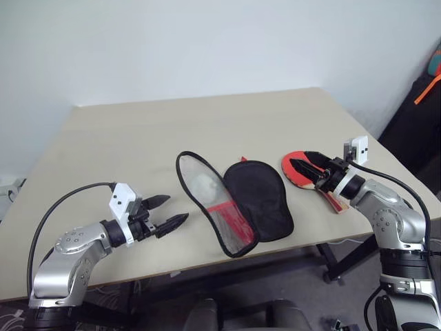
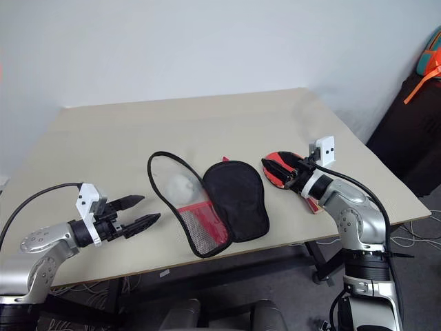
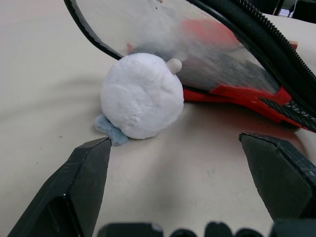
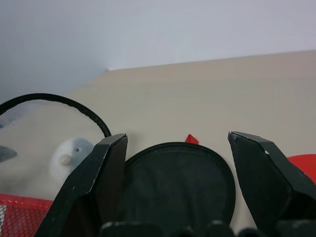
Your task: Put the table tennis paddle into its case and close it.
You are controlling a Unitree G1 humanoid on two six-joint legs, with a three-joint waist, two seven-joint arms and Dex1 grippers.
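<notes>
Left eye view: case (image 1: 238,200) lies open on worktop (image 1: 138,138); paddle (image 1: 298,169) beside it; L claw (image 1: 167,212) & R claw (image 1: 308,165) both released, empty.

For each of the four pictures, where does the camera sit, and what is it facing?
Left and right eye: on the head, looking down over both arms at the table, open case and paddle.
Left wrist: behind the open left claw, facing a white plush toy beside the case's mesh half.
Right wrist: behind the open right claw, facing the case's black half.
Both wrist views share toy and case.
</notes>
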